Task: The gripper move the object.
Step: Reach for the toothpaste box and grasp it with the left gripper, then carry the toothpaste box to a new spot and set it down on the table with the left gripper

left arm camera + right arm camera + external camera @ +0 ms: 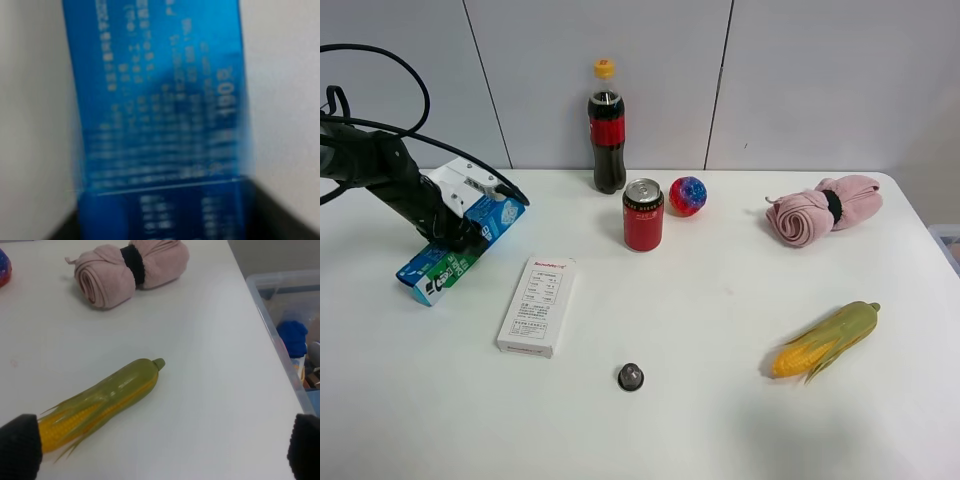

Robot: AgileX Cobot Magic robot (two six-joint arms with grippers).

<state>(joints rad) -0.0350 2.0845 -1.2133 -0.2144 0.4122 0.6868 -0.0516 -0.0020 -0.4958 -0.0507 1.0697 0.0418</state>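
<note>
The object, a long blue and green carton (445, 262), lies slantwise at the table's left side, its far end looking slightly raised. My left gripper (461, 233) sits over its middle, jaws closed on its sides. In the left wrist view the carton (160, 100) fills the frame, blurred, with dark fingertips (285, 220) at its edges. My right gripper (162, 447) is open and empty, its fingertips (20, 445) wide apart high above the table next to a corn cob (100, 405). The right gripper is out of the exterior high view.
A flat white box (537, 305) lies right of the carton. A cola bottle (608, 125), red can (643, 215) and coloured ball (687, 196) stand at the back. A small dark cap (631, 376), pink cloth (825, 210) and corn (825, 340) lie rightward. A plastic bin (280, 325) sits beyond the right edge.
</note>
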